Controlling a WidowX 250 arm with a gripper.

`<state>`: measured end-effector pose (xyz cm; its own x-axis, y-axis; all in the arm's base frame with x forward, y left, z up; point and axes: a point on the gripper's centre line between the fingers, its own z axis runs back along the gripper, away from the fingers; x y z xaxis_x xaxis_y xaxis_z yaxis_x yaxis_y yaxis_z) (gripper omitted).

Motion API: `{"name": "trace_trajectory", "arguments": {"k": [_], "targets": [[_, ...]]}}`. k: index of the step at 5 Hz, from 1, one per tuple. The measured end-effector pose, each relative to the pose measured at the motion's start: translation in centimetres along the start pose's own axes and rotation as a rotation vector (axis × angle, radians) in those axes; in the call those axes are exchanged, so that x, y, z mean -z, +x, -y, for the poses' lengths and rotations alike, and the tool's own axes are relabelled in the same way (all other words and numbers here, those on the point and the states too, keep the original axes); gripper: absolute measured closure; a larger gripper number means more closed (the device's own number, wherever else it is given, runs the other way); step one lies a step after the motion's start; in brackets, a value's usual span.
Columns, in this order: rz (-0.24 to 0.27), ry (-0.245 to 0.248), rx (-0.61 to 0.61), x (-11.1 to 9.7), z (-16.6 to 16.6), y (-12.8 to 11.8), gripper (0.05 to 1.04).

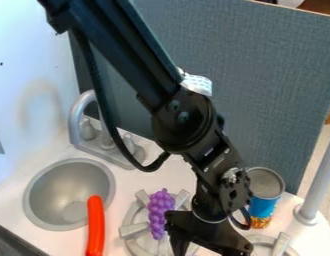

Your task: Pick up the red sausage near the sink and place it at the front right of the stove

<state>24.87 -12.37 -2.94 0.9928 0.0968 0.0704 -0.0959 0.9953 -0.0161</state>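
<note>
Grapes (pixel 159 210), a purple toy bunch, lie on the left burner (pixel 129 231), just left of the pincer (pixel 209 249). How wide the pincer stands, I cannot tell; its lower end runs off the near edge, as does the right burner (pixel 281 246). The arm partly hides the blue-labelled can (pixel 263 204). Count one bunch, one can, two burners, one sink (pixel 35 202), one orange-red stick-shaped toy (pixel 95 225).

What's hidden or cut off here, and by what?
In the camera view:
Lower end of the claw: cut off by the bottom edge.
Lower end of the orange stick: same edge.
Left side of the can: behind the arm.
Part of the burner: behind the purple grapes.
</note>
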Motion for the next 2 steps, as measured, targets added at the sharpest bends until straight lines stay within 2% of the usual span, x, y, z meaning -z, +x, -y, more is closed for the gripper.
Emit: {"name": "trace_trajectory", "arguments": {"k": [1, 2], "targets": [[-0.018, 0.012, -0.001, 0.5, -0.3, -0.4, 0.083], [-0.001, 0.003, -0.011, -0.6, -1.5, -0.4, 0.083]]}}
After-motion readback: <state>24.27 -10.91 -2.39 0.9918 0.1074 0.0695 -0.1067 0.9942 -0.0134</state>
